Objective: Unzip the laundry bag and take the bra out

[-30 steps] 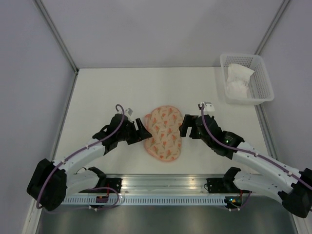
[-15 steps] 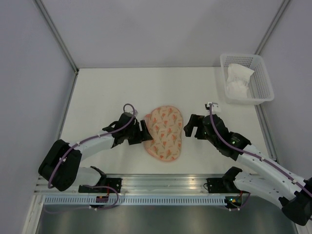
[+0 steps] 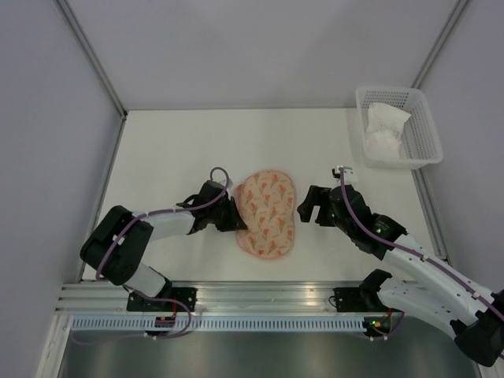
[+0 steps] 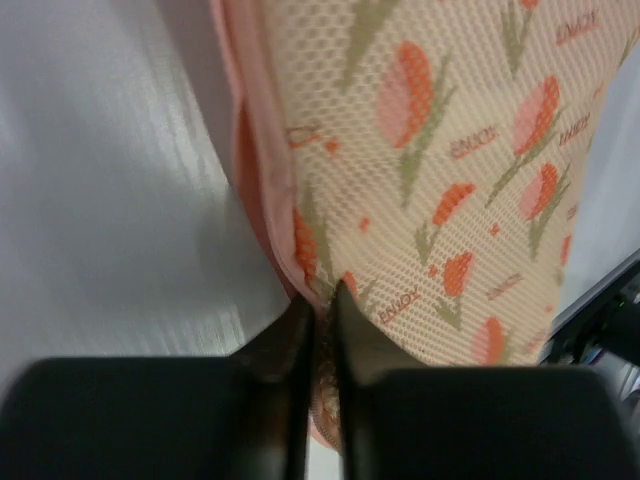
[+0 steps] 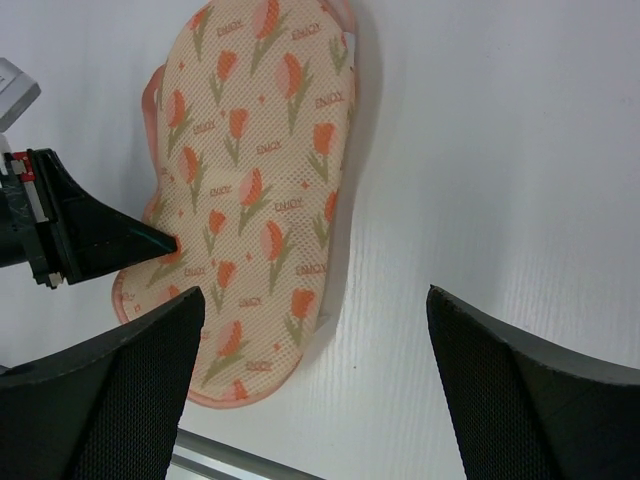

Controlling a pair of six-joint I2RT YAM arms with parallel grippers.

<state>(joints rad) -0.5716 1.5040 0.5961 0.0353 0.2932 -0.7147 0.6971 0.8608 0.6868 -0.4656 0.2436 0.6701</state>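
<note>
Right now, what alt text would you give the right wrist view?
A closed peach tulip-print bag lies on a white table, seen from above. The left gripper, a shut black wedge, pinches its rim at picture left; the right gripper is open, its fingers framing the bottom corners.

The laundry bag (image 5: pixel 262 190) lies flat on the white surface (image 5: pixel 500 150): peach mesh fabric printed with orange tulips, edged by a pink rim. From the left, the black pointed tip of the left end effector (image 5: pixel 163 243) meets the bag's side edge. The right end effector (image 5: pixel 312 300) has its dark fingers (image 5: pixel 110 390) spread wide at the lower corners, gripping nothing.
</note>
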